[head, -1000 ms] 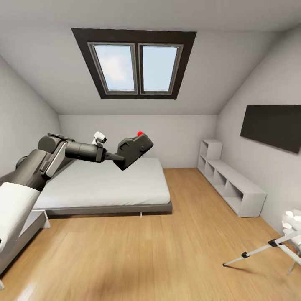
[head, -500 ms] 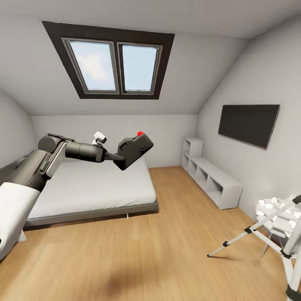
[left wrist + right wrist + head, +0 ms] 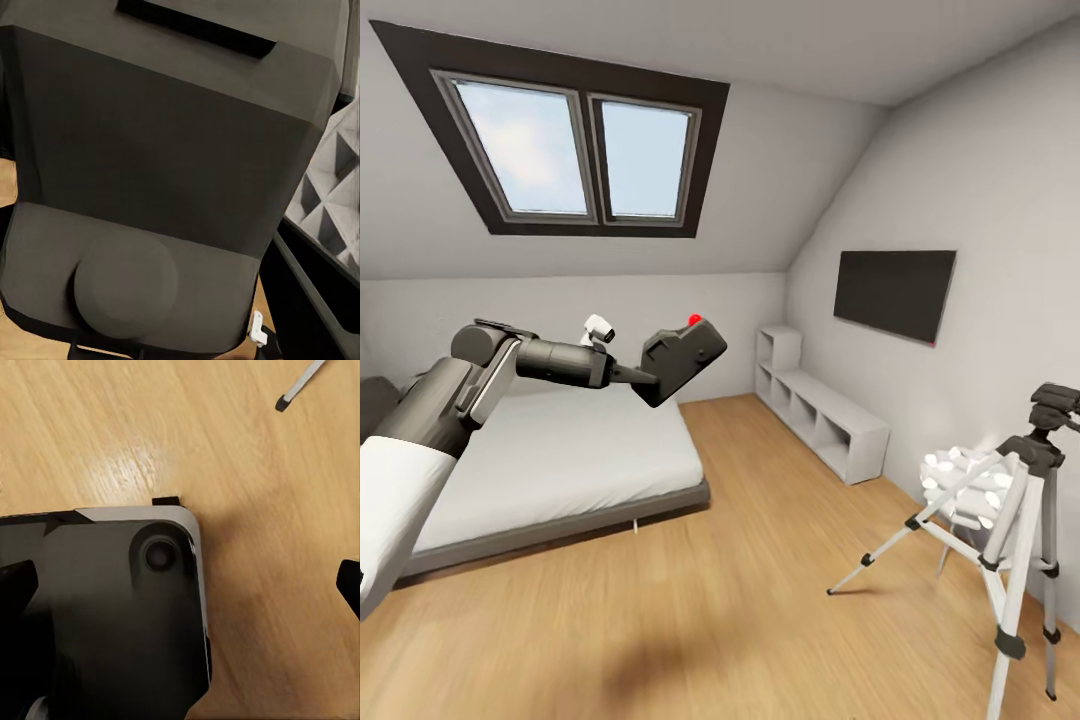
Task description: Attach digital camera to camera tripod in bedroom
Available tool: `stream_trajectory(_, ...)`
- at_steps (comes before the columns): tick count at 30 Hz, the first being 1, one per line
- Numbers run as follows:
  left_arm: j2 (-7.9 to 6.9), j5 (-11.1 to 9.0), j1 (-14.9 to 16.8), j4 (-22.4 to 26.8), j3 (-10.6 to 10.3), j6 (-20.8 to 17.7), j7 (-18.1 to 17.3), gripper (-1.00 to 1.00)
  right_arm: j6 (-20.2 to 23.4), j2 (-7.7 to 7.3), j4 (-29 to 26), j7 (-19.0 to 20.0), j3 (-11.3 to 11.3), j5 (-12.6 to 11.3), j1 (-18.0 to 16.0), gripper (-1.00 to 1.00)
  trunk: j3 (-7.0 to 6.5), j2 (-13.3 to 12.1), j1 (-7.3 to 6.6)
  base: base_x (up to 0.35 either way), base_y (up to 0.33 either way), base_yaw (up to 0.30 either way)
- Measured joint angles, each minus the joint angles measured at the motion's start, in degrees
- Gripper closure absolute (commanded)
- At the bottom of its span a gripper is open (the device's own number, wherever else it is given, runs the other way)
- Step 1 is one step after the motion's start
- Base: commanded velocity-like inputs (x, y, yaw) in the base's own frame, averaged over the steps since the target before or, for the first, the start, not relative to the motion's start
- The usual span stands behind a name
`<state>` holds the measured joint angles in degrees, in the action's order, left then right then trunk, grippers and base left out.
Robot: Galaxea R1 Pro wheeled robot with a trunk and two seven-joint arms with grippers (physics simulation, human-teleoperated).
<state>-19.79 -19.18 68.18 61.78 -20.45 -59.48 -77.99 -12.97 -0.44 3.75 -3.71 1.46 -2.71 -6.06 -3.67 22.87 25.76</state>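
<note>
The left end effector grips the chunky matte-black digital camera; it apparently must next approach the silver-legged, black-headed camera tripod standing well to its right.

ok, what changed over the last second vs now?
The view swung right, not the things: window, bed, shelf and TV slid left in the head view, and the tripod came in from one leg to its head showing. Nothing was grasped or released. The left gripper still holds the camera at the same raised pose.
</note>
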Motion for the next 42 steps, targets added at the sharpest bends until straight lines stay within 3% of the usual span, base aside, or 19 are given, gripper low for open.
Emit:
stream_trajectory(17, 0.0, 0.0, 0.0, 0.0, 0.0, 0.0, 0.0, 1.0, 0.0, 0.0, 0.0, 0.0, 0.0, 0.0, 0.0, -1.0, 0.0, 0.0, 0.0, 0.0, 0.222, -0.291)
stream_trajectory(42, -0.01, 0.0, 0.0, 0.0, 0.0, 0.0, 0.1, 1.0, 0.0, 0.0, 0.0, 0.0, 0.0, 0.0, 0.0, -1.0, 0.0, 0.0, 0.0, 0.075, 0.013, -0.291)
